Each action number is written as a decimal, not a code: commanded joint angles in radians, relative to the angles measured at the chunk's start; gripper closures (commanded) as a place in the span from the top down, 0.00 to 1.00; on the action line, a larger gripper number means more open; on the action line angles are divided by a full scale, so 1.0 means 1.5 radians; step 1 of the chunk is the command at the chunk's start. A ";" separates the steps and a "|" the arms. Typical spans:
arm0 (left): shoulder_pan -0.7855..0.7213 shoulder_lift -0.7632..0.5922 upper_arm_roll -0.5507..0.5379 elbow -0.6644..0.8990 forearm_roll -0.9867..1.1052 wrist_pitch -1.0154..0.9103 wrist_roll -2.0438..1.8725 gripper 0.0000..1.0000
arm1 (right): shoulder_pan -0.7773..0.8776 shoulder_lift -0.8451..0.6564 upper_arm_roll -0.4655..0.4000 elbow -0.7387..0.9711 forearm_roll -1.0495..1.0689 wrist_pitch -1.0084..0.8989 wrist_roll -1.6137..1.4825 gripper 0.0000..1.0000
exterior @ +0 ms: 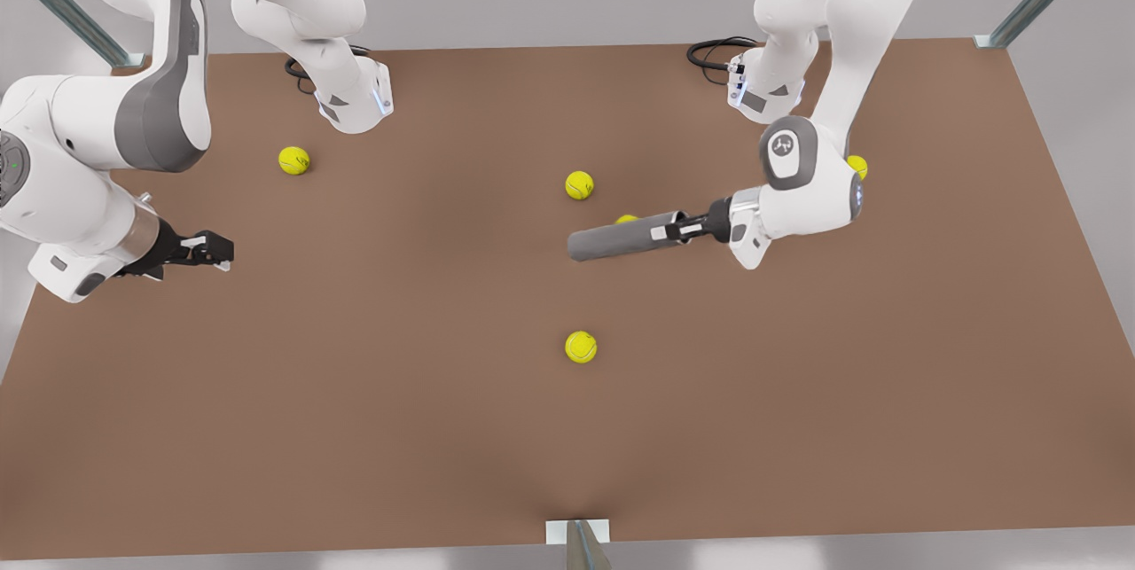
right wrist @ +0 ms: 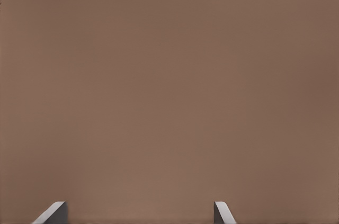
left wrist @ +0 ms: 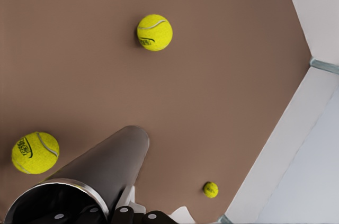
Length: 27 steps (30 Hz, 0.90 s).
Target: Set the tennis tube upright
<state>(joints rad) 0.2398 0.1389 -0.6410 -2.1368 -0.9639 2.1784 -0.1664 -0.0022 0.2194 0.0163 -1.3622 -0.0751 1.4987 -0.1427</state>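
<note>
Gripping tennis tube (exterior: 618, 239) horizontally w/ left gripper (exterior: 676, 230), jaws clamped; right gripper (exterior: 215, 249) waits, jaws apart.

The tennis tube (exterior: 621, 238) is showing plain dark grey with a silvery rim, against a flat brown counter (exterior: 355, 393). The tennis balls (exterior: 581, 347) are glowing yellow, each carrying pale curved seams and dark print.

the tennis tube (exterior: 621, 238) lies near level above the table (exterior: 355, 393). one tennis ball (exterior: 579, 185) sits behind its free end, another (exterior: 581, 347) before it, and a third (exterior: 293, 160) lies far toward the front view's left.
</note>
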 commanded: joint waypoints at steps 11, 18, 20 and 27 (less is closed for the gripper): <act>0.034 -0.052 0.001 0.008 0.203 -0.043 -0.063 0.21 | -0.004 -0.001 0.000 0.000 0.000 -0.002 0.000 1.00; 0.040 -0.065 -0.002 0.014 0.317 -0.044 -0.106 0.21 | 0.002 0.000 0.000 0.000 0.001 -0.012 0.001 1.00; 0.040 -0.074 -0.004 0.018 0.352 -0.056 -0.124 0.21 | 0.004 0.003 0.000 0.000 0.001 -0.012 0.001 1.00; 0.035 -0.074 -0.004 0.038 0.493 -0.091 -0.168 0.21 | 0.004 0.003 0.001 0.000 0.002 -0.013 0.002 1.00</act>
<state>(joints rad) 0.2933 0.0277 -0.6469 -2.0801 -0.2775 2.0408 -0.4219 0.0035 0.2241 0.0170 -1.3622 -0.0721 1.4788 -0.1396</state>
